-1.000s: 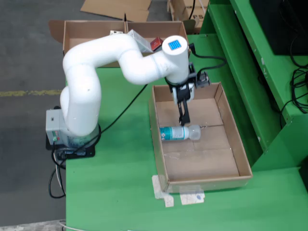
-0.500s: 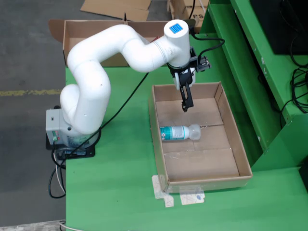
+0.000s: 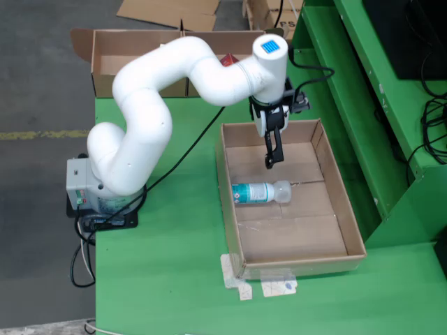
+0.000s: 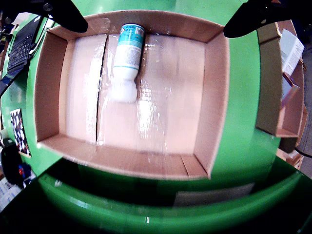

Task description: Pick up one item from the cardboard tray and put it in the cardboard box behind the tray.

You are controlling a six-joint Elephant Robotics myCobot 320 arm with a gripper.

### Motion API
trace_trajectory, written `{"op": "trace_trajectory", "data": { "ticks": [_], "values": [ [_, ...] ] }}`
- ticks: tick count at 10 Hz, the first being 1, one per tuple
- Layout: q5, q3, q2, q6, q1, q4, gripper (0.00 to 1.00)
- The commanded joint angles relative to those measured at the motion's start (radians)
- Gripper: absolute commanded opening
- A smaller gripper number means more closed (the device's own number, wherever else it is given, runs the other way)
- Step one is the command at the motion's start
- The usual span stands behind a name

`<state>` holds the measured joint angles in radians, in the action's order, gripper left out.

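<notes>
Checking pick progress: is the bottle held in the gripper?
No, the bottle lies flat on the tray floor, while the gripper hangs above it, holding nothing.

Glossy white, rounded arm (image 3: 150,105), blue square marking on top, grey base, black cables, black end effector (image 3: 270,162).

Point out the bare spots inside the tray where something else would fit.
In the overhead view, the tray floor is bare from the bottle to the near wall, a wide patch between both side walls. A smaller strip lies between the bottle and the far wall, under the gripper. The only crowding is the bottle, by the left wall.
</notes>
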<state>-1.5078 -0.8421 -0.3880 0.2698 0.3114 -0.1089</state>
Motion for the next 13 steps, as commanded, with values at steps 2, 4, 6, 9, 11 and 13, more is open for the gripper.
{"op": "trace_trajectory", "data": {
  "ticks": [2, 4, 6, 9, 11, 13],
  "values": [
    [-0.030, 0.842, -0.420, -0.032, -0.075, -0.227, 1.00],
    [-0.026, 0.842, -0.522, -0.058, -0.130, 0.000, 1.00],
    [0.005, 0.842, -0.584, -0.070, -0.176, 0.139, 1.00],
    [0.031, 0.842, -0.620, -0.090, -0.211, 0.234, 1.00],
    [0.068, 0.842, -0.653, -0.096, -0.218, 0.319, 1.00],
    [0.076, 0.842, -0.663, -0.101, -0.217, 0.330, 1.00]
  ]
}}
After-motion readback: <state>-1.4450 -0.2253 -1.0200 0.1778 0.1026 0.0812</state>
